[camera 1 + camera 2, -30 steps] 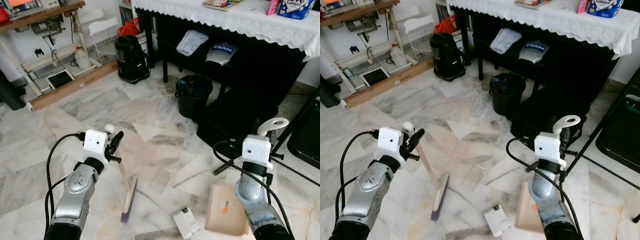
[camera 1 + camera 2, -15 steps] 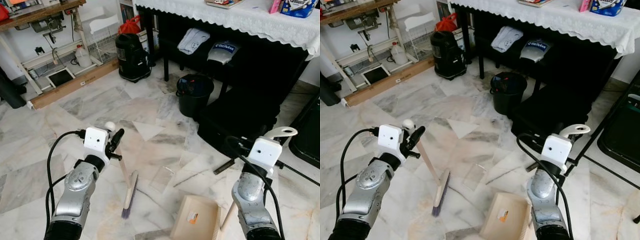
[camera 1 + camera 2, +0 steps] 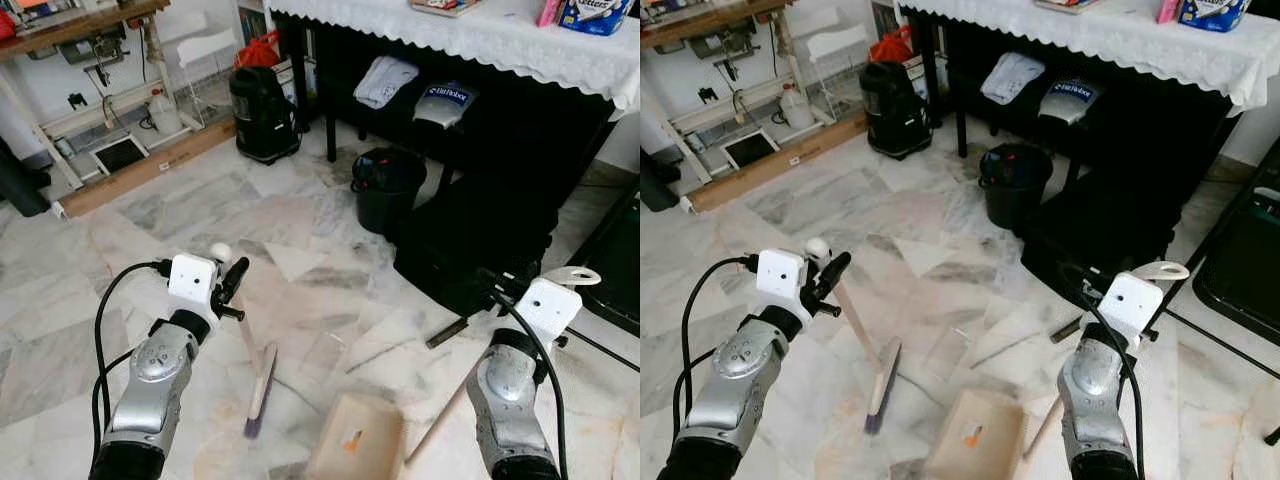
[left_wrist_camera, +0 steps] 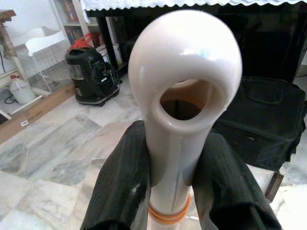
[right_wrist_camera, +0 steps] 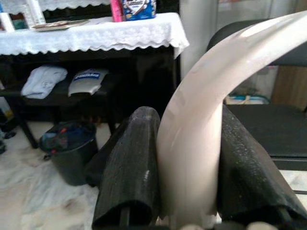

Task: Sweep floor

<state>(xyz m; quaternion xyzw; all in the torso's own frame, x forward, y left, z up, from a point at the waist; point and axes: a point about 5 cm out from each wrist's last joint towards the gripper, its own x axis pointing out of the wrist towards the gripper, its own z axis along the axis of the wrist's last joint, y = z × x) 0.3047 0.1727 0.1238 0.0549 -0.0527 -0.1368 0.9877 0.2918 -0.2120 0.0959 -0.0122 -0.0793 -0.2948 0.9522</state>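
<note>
Two grippers work the marble floor (image 3: 330, 210): the left gripper (image 4: 170, 191) is clamped on the broom (image 3: 262, 375), bristles down near centre; the right gripper (image 5: 187, 182) clasps the dustpan (image 3: 358, 445), seemingly resting just right of the bristles.

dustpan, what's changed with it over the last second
The right end effector, shut on the dustpan handle, swung the dustpan across the floor toward the broom head, over where a small white box lay. The left end effector kept its grip on the broom, which barely moved.
</note>
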